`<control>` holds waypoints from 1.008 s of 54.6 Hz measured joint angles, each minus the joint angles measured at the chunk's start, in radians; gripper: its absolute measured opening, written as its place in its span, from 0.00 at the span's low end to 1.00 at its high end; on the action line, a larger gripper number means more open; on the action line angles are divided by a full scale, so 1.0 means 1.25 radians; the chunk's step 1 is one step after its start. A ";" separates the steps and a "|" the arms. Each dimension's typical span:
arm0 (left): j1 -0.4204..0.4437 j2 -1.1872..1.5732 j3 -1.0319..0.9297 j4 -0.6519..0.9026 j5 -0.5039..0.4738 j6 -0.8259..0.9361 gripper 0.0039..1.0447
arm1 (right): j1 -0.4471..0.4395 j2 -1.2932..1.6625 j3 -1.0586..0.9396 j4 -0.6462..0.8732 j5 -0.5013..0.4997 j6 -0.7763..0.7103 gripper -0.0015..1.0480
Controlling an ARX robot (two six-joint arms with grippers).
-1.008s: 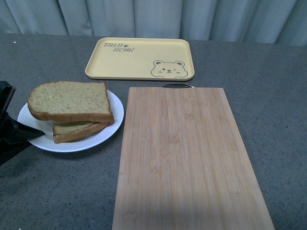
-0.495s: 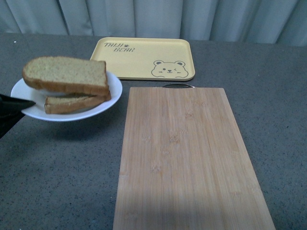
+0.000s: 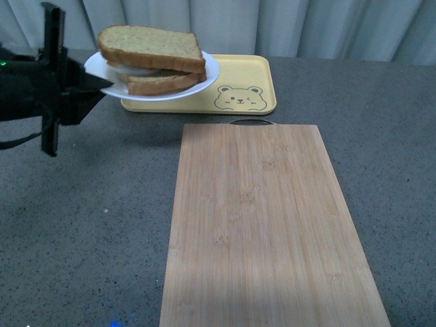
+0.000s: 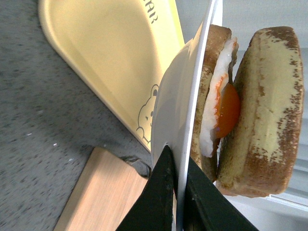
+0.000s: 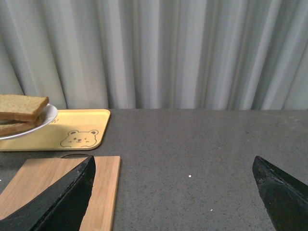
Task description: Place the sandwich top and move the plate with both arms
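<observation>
Grey counter (image 3: 88, 225), pale curtains: your left arm (image 3: 27, 88) holds the plate (image 3: 204, 76) aloft over the left end of the yellow tray (image 3: 238, 75), jaws pinching one rim. The sandwich top (image 3: 151, 46) sits on egg (image 4: 226, 108) and lower slice (image 3: 160, 83). Right jaws hang spread wide, well apart. Hold it level; a one-sided grip likely tips, so bring the right onto the opposite rim.

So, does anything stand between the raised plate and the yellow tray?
Nothing visible does. The plate, gripped at its rim by the left gripper, hangs in the air by the yellow tray's left part. The tray surface that shows is bare, with only a printed bear and lettering. The wooden board lies nearer the robot.
</observation>
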 joint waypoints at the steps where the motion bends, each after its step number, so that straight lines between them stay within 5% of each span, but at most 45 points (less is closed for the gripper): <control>1: -0.006 0.011 0.023 -0.015 -0.002 -0.001 0.03 | 0.000 0.000 0.000 0.000 0.000 0.000 0.91; 16: -0.049 0.192 0.343 -0.221 -0.037 -0.002 0.03 | 0.000 0.000 0.000 0.000 0.000 0.000 0.91; 40: -0.033 0.288 0.521 -0.368 -0.052 0.010 0.04 | 0.000 0.000 0.000 0.000 0.000 0.000 0.91; 55: -0.030 0.254 0.462 -0.362 -0.046 0.048 0.46 | 0.000 0.000 0.000 0.000 0.000 0.000 0.91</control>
